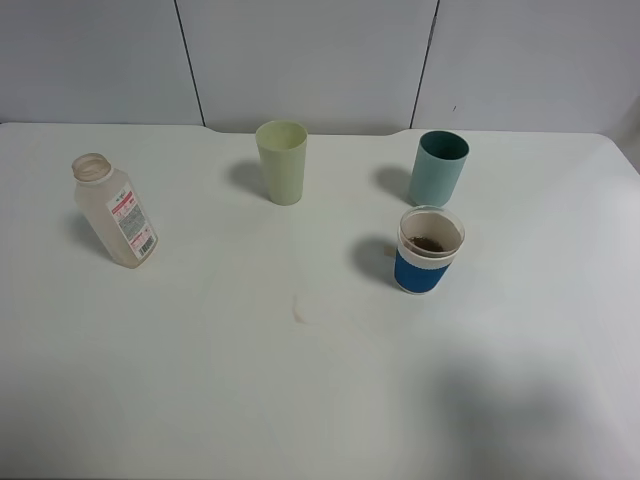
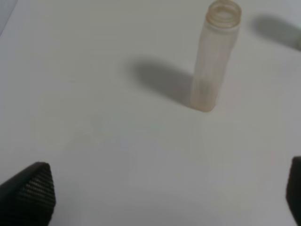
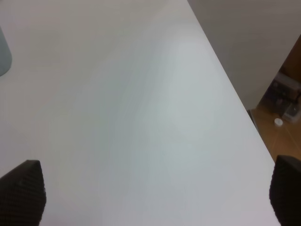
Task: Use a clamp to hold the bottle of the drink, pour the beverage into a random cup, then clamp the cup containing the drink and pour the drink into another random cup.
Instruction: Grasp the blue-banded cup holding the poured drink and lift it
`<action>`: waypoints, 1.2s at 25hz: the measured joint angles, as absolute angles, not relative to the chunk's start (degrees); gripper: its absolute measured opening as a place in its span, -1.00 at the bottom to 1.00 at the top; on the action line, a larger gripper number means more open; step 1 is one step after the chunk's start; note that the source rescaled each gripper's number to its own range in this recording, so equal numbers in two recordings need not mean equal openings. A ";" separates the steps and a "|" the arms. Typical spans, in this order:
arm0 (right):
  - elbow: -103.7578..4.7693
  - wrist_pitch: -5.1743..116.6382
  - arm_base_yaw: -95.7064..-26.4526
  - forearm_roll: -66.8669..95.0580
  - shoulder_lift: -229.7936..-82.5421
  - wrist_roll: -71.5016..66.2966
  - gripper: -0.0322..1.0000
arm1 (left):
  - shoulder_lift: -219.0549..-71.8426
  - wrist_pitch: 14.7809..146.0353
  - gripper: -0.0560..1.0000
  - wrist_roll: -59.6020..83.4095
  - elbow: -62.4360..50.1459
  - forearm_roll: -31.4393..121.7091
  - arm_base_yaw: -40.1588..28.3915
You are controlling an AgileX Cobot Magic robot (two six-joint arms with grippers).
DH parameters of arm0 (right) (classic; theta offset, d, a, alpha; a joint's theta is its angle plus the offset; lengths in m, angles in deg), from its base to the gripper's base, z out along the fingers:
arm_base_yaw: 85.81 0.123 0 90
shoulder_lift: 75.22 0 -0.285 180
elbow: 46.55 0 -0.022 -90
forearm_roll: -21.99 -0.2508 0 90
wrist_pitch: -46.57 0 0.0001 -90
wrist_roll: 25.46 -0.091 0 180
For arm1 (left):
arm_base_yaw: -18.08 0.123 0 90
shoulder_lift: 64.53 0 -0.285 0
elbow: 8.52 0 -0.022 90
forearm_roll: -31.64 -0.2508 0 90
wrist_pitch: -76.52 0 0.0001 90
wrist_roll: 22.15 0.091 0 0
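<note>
A translucent uncapped bottle [image 1: 115, 212] with a red and white label stands upright at the table's left. It also shows in the left wrist view [image 2: 214, 61], some way ahead of my left gripper [image 2: 164, 200], which is open and empty. A pale green cup [image 1: 282, 162] and a teal cup [image 1: 438, 168] stand at the back. A clear cup with a blue band [image 1: 428, 250] stands in front of the teal one, with some brown drink at its bottom. My right gripper [image 3: 155, 200] is open and empty over bare table. Neither gripper shows in the exterior high view.
The white table [image 1: 300, 400] has a small brown stain [image 1: 298, 310] near its middle. The right wrist view shows the table's edge [image 3: 235, 99] with floor beyond it, and a sliver of a grey-blue cup [image 3: 3, 52] at the frame's border.
</note>
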State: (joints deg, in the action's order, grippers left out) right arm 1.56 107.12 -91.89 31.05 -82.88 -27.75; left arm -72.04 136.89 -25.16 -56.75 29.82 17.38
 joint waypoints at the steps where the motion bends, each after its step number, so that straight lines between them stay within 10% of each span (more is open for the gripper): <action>1: 1.56 107.12 -91.89 31.05 -82.88 -27.75 0.70 | -72.04 136.89 1.00 -25.16 -56.75 29.82 17.38; 30: 1.56 107.02 -91.89 33.45 -82.88 -27.62 0.70 | -72.04 136.89 1.00 -25.14 -56.75 29.82 17.38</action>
State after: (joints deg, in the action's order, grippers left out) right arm 1.56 107.02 -91.89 33.45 -82.88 -27.62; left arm -72.04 136.89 -25.14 -56.75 29.82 17.38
